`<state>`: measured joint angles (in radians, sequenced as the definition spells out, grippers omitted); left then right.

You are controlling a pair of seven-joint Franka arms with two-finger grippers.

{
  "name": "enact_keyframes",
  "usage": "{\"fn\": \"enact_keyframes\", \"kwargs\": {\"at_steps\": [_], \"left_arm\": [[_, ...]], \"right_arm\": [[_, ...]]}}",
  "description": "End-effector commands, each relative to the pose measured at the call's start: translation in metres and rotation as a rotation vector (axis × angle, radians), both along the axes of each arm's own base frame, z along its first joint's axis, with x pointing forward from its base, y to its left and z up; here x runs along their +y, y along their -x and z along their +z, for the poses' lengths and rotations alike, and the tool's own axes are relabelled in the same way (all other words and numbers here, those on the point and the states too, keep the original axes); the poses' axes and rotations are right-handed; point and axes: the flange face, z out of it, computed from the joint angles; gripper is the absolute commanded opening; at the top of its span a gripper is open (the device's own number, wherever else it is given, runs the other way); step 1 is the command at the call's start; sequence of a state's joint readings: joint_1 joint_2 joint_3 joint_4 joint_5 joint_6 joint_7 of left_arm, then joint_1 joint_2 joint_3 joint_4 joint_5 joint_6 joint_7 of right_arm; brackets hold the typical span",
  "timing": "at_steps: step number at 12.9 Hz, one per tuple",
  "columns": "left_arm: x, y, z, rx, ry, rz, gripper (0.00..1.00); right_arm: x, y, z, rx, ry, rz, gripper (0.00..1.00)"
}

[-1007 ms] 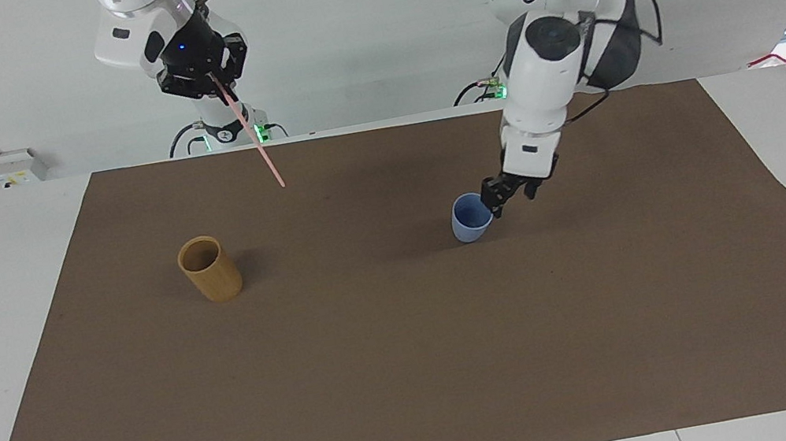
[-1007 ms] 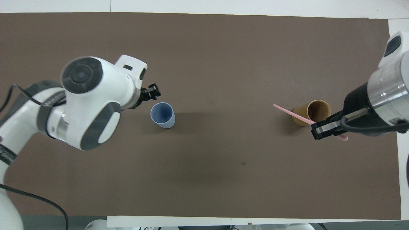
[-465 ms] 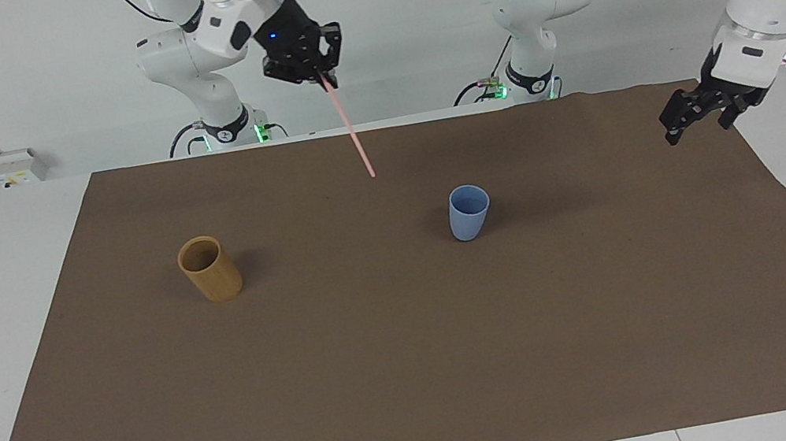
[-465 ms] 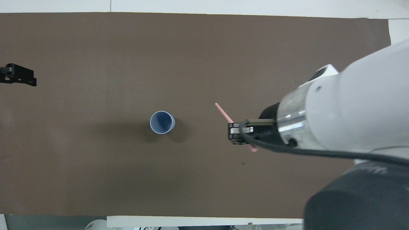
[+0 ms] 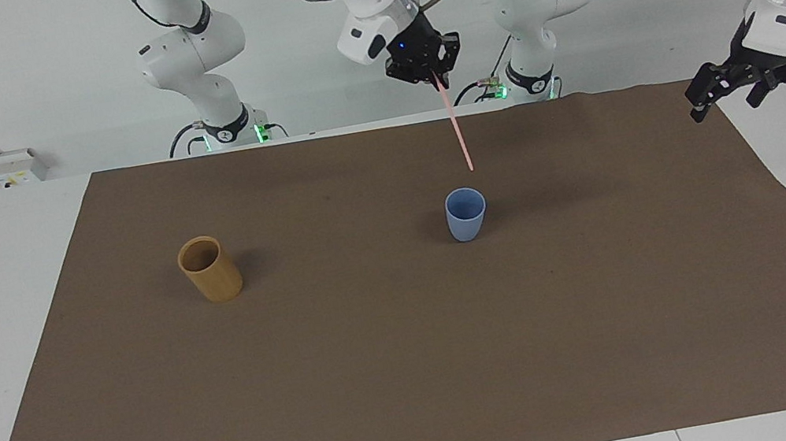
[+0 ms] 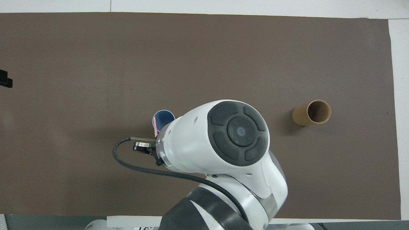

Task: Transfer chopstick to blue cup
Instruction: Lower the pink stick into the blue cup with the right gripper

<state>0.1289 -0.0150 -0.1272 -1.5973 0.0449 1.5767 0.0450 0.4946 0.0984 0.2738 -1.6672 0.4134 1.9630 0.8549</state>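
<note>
Pink chopstick (image 5: pixel 456 131) above blue cup (image 5: pixel 465 214)

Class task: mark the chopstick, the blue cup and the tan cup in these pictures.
chopstick (image 5: pixel 455 126), facing view, middle of its shaft.
blue cup (image 5: pixel 467 218), facing view, outer wall under the rim.
tan cup (image 5: pixel 213 270), facing view, outer wall.

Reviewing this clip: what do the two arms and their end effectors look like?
Both arms have glossy white shells with dark grey joint caps and loose black cables. The right end effector is black with a small blue light; the left end effector is black too. Green lights glow at both bases.
</note>
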Motion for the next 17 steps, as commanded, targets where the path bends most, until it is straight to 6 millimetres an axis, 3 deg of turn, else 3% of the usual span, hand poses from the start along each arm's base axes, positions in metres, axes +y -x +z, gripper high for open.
{"fn": "enact_keyframes", "kwargs": {"at_steps": [1,3,6,8,9,10,11,12,14,15,17], "left_arm": [[-0.003,-0.001,0.001,0.013,0.020,-0.005,1.00],[-0.018,-0.001,0.000,0.027,0.024,-0.027,1.00],[-0.066,-0.007,-0.007,0.059,0.043,-0.045,1.00],[-0.067,-0.008,-0.008,0.054,0.041,-0.035,1.00],[-0.062,-0.005,-0.010,0.060,0.038,-0.030,1.00],[-0.059,-0.002,-0.017,0.075,0.035,-0.028,1.00],[-0.057,0.000,-0.017,0.081,0.034,-0.017,1.00],[-0.056,0.000,-0.017,0.080,0.034,-0.016,1.00],[-0.055,0.000,-0.017,0.079,0.034,-0.013,1.00],[-0.055,0.000,-0.017,0.078,0.034,-0.013,1.00],[-0.055,0.000,-0.017,0.078,0.034,-0.013,1.00]], "right_arm": [[0.010,0.000,-0.024,0.023,0.035,-0.008,0.00],[0.011,0.004,-0.049,0.012,0.069,-0.019,0.00],[0.012,0.013,-0.068,0.048,0.102,-0.025,0.00],[0.010,0.015,-0.073,0.050,0.107,-0.030,0.06],[0.008,0.013,-0.073,0.045,0.104,-0.037,0.36],[0.006,0.010,-0.072,0.042,0.106,-0.038,0.81],[0.005,0.006,-0.066,0.018,0.113,-0.035,1.00],[-0.004,-0.008,-0.054,-0.056,0.156,-0.023,1.00],[-0.043,-0.047,-0.017,-0.170,0.224,-0.053,1.00],[-0.073,-0.066,0.003,-0.178,0.252,-0.078,1.00],[-0.158,-0.098,0.036,-0.203,0.311,-0.032,1.00]]}}
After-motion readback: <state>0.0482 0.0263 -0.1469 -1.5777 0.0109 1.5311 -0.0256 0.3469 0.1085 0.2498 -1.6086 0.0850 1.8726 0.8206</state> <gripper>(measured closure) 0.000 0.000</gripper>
